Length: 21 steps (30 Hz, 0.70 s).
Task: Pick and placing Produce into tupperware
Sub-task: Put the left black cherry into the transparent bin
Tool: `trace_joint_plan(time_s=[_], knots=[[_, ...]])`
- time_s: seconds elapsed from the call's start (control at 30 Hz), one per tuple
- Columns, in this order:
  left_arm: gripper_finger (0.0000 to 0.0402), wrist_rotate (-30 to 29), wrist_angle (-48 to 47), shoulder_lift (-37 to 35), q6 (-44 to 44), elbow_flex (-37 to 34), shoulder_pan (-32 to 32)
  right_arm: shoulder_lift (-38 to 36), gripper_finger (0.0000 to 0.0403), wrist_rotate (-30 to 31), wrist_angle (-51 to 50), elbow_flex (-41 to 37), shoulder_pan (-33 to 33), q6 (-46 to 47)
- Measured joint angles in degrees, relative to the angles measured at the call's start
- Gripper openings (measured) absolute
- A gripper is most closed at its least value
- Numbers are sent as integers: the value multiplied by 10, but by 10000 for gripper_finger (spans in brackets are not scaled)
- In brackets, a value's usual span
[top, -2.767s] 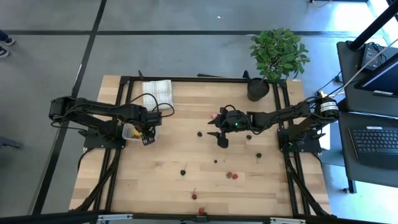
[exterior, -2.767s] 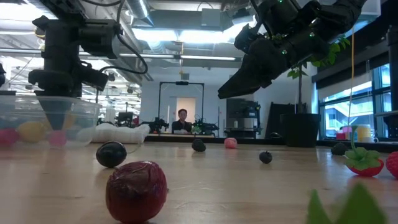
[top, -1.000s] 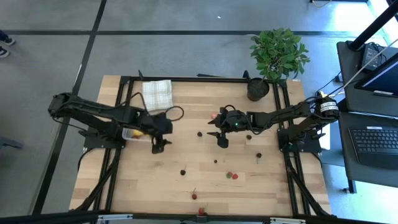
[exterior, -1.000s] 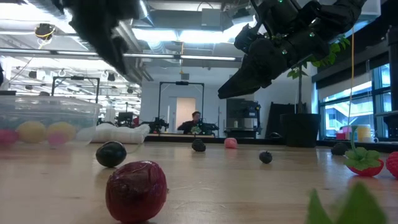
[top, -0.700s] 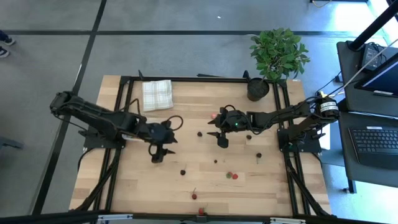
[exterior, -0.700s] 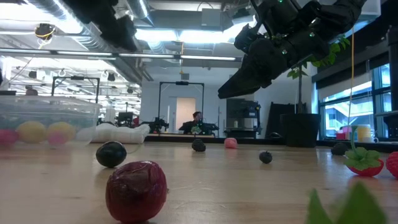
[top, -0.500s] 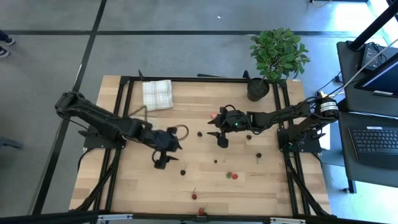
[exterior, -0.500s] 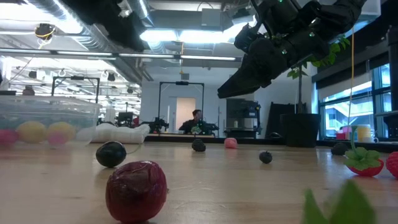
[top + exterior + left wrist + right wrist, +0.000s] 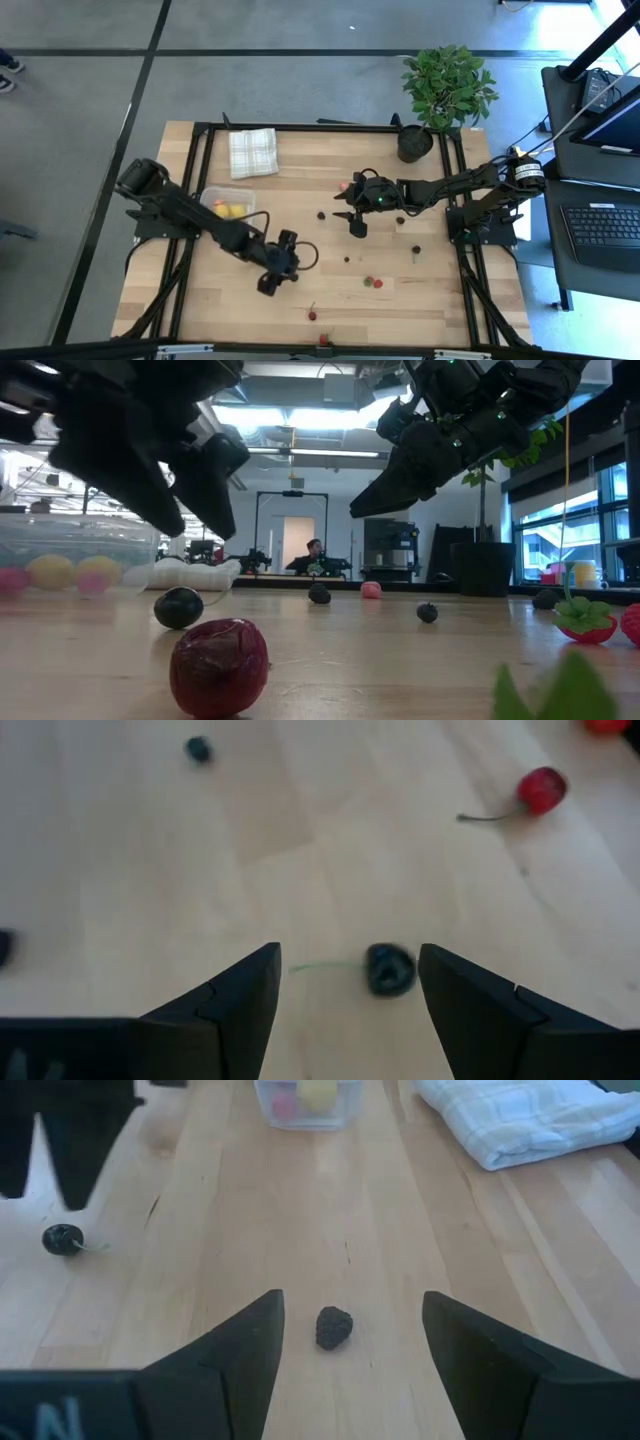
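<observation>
Pale matt wooden tabletop; clear glossy plastic rectangular container; folded white checked cloth; glossy dark-red cherry; matt black tool fingers.

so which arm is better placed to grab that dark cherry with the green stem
Left. The left gripper hangs open right over the dark cherry. The right gripper is lined up on a different dark berry.

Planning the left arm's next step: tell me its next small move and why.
Probably lower the left gripper straight down and close. Its jaws stand open on either side of a dark cherry with a green stem, lying loose on the wooden table; the tupperware holds other fruit.
</observation>
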Motion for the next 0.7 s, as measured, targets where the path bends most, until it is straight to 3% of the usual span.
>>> trace_joint_plan(time_s=[0.2,0.7], knots=[[231,-8,49,14,-53,0,-27,0,240,0,0,0,0,0],[231,-33,67,75,-55,0,-37,0,240,0,-1,0,0,2]])
